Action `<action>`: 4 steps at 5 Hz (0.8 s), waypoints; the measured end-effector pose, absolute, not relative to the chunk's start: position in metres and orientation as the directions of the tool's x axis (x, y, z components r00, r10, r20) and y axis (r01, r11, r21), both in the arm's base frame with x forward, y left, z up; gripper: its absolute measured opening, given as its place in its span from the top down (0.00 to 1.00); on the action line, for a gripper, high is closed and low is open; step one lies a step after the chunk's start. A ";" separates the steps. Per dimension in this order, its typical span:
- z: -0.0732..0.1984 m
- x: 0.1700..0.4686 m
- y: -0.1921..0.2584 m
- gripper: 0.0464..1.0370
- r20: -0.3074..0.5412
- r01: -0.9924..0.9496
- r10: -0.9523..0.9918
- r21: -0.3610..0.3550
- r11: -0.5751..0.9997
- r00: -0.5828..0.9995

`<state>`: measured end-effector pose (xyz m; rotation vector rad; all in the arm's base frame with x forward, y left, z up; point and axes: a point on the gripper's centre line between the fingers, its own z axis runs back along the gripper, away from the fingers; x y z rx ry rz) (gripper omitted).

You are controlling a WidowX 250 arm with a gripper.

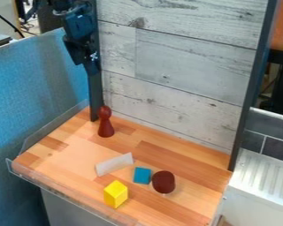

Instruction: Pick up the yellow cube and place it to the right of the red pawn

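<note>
Yellow block [115, 194]; red pawn [105, 124] upright

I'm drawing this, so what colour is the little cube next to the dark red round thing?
The cube is blue, best seen in the camera view.

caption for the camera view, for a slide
A black gripper hangs above a wooden tabletop with a red pawn-shaped piece, white piece, blue block, yellow block and dark red rounded piece.
</note>
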<state>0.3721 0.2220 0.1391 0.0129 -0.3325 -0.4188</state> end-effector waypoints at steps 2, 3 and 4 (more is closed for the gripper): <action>0.098 0.360 0.216 0.04 0.260 0.396 -0.384 0.005 0.918 0.886; 0.088 0.350 0.212 0.04 0.240 0.357 -0.358 0.052 0.933 0.902; 0.063 0.341 0.196 0.04 0.185 0.330 -0.339 0.077 0.941 0.922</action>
